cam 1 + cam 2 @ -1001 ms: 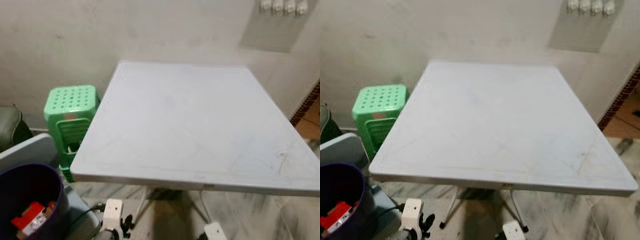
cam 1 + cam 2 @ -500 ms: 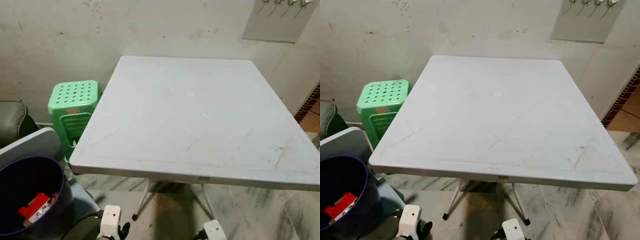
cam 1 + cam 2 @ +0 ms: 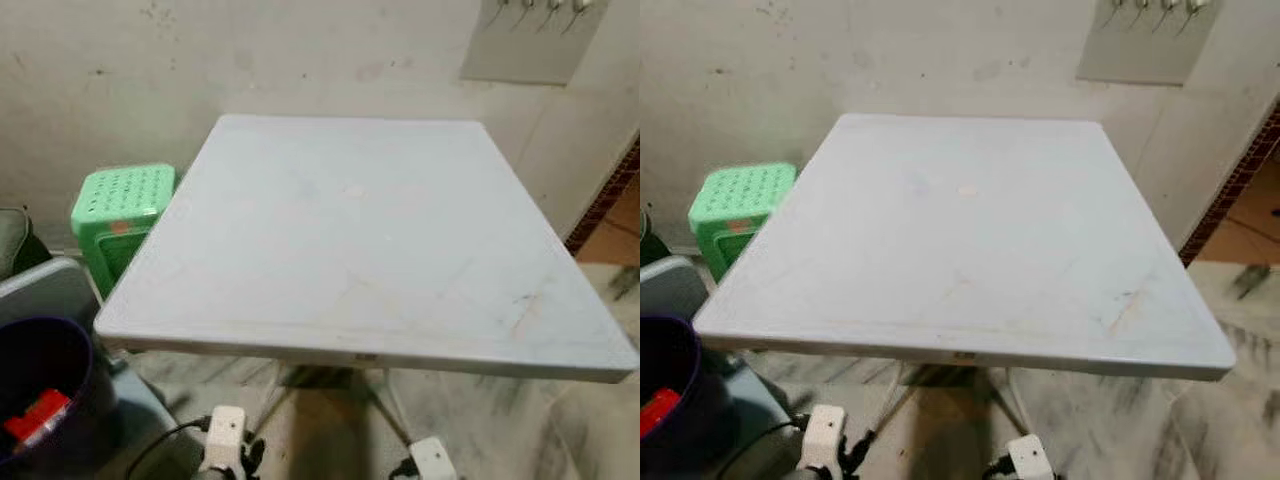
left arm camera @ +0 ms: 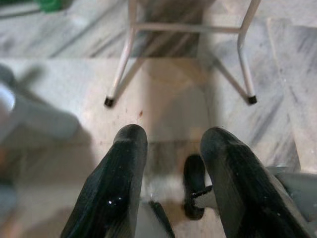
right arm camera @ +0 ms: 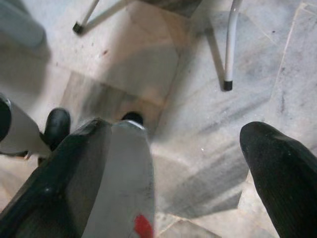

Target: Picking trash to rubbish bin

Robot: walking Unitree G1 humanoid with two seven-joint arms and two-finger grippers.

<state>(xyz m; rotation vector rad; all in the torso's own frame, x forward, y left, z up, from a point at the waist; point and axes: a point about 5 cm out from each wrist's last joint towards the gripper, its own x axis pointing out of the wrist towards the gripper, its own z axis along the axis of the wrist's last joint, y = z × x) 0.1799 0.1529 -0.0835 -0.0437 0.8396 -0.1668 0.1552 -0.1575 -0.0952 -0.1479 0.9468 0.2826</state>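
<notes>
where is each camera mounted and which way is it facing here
Left eye view: on the head, looking forward and down at the white table, green stool and purple bin; both wrists show low down.
Right eye view: same head, same scene.
Left wrist view: along the open left gripper down at the marble floor and table legs.
Right wrist view: along the open right gripper, down at the floor.
Both wrist views share the floor and table legs.

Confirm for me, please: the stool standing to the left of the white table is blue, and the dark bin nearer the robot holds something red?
Not quite: the stool is green, as the left eye view shows. It does stand left of the white table, and the dark bin holds something red.
</notes>
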